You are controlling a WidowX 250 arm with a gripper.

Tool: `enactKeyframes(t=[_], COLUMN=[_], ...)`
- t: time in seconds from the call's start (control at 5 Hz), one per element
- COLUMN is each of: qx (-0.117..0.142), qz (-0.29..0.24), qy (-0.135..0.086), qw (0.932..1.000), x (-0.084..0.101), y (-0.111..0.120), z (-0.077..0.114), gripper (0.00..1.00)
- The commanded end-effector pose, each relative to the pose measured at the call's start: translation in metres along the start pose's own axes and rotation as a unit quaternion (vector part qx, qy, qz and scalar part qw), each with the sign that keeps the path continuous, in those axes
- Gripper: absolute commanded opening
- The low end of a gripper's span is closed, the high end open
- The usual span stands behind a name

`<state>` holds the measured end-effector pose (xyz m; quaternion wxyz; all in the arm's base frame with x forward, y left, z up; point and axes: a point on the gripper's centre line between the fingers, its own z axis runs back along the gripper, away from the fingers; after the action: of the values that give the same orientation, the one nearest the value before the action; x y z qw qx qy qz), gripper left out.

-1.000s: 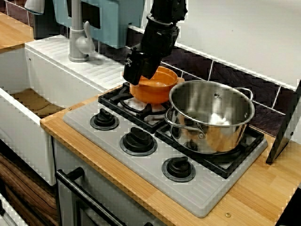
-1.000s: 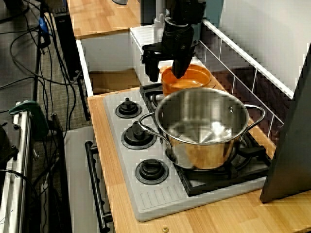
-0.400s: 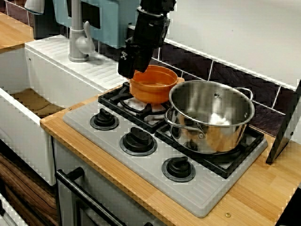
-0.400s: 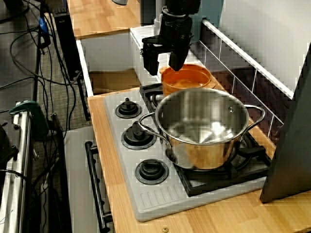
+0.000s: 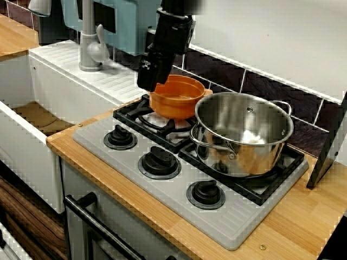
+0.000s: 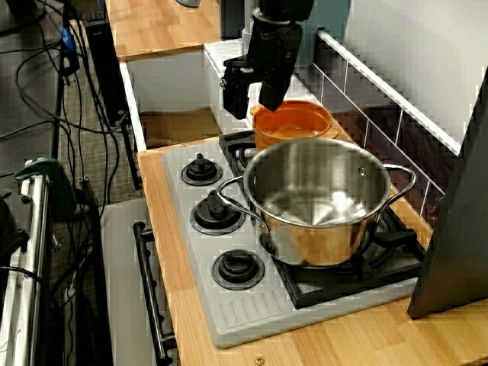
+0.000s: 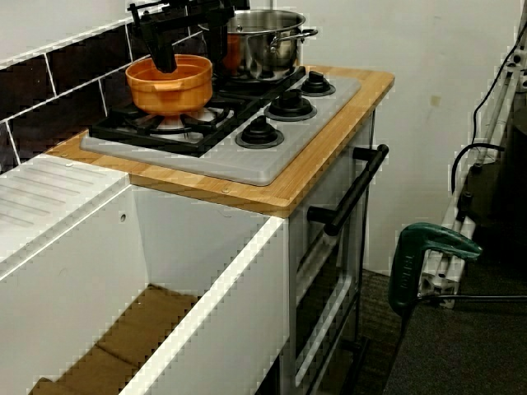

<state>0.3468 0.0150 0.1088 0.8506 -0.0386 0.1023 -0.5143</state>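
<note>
An orange pot (image 5: 176,97) (image 6: 293,122) (image 7: 169,82) sits on the back burner nearest the sink. My gripper (image 5: 152,80) (image 6: 252,97) (image 7: 189,45) hangs open and empty just above the pot's sink-side rim, apart from it. In the view along the counter, both black fingers (image 6: 235,95) show with bare space between them. A large steel pot (image 5: 244,130) (image 6: 316,198) (image 7: 263,41) stands on the adjoining burners, close beside the orange pot.
The grey stove top (image 5: 227,227) carries three black knobs (image 5: 159,161) along its front. A white sink (image 5: 32,116) with a grey faucet (image 5: 89,43) lies to the left. A dark panel (image 5: 328,146) leans at the right. Tiled wall runs behind.
The gripper has risen off the orange pot's rim and shifted slightly toward the sink. Both pots stay where they were.
</note>
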Motion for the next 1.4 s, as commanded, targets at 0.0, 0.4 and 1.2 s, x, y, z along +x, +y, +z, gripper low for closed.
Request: enactKeyframes(t=[0.0,0.4,1.2], qx=[-0.015,0.000,-0.004], qz=[0.056,0.146,0.330], qy=[-0.014,-0.032,-0.100], qw=[0.9982,0.9887,0.9388], x=[0.001,-0.005,-0.024], y=[-0.003,0.010,0.000], z=[0.040,0.034,0.042], gripper=[1.00,1.00,1.00])
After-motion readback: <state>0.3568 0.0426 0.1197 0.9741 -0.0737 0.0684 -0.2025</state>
